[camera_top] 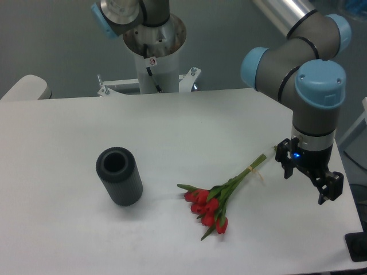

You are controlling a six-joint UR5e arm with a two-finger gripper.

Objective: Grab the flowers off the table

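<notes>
The flowers (pixel 215 201) lie flat on the white desk (pixel 172 126), stems pointing toward the hand (pixel 308 184), which hangs spread and empty well above the table.

No text, brand or number can be read anywhere in the view. The only sign-like mark is a small round red-and-white sticker (pixel 152 61) on the white robot base column (pixel 155 57) at the far side of the table (pixel 69 137); what it shows is too small to tell.
</notes>
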